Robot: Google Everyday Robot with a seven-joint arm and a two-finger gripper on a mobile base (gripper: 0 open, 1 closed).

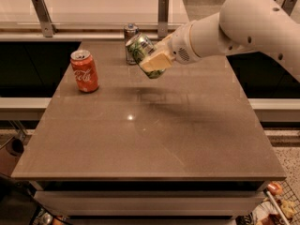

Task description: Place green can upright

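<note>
The green can (142,51) has a green and white patterned body and silver ends. My gripper (153,60) is shut on it and holds it tilted in the air above the far middle of the table (150,139), top end pointing up and left. A cream finger pad (155,60) lies across the can's front. The white arm reaches in from the upper right.
A red-orange Coca-Cola can (85,71) stands upright at the far left of the table. A slim silver-blue can (131,37) stands just behind the held can near the back edge. A white counter with two metal brackets runs behind the table.
</note>
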